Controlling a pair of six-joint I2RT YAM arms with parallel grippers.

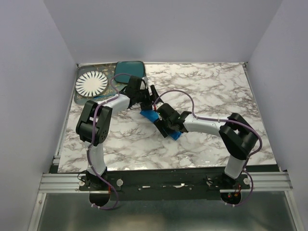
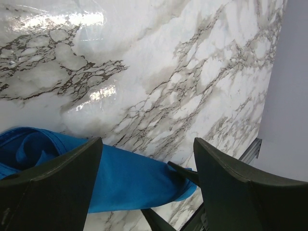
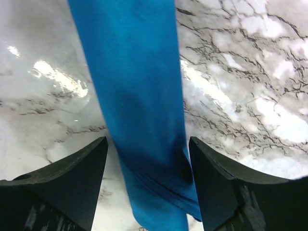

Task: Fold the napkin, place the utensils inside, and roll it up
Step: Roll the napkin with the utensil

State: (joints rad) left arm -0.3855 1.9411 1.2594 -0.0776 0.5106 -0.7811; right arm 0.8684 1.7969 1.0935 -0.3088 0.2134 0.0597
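Napkin (image 3: 137, 96) bright blue, folded into long narrow strip, flat on table (image 1: 211, 86).

This was a robot lab's test cell rather than a home or kitchen. Plain pale walls (image 1: 29, 72) boxed the table (image 1: 216, 91) in on three sides, like a booth. The tabletop carried a glossy marble print that glared under the lights, with a thin metal frame around it. A slotted aluminium rail (image 1: 62, 182) ran along the near edge. On a black bar (image 1: 163, 178) there, the left arm (image 1: 103, 115) and right arm (image 1: 211, 127) were bolted side by side, with purple cables (image 1: 179, 91) looped along them. A striped plate (image 1: 91, 84) and a teal plate (image 1: 130, 69) lay at the far left corner.
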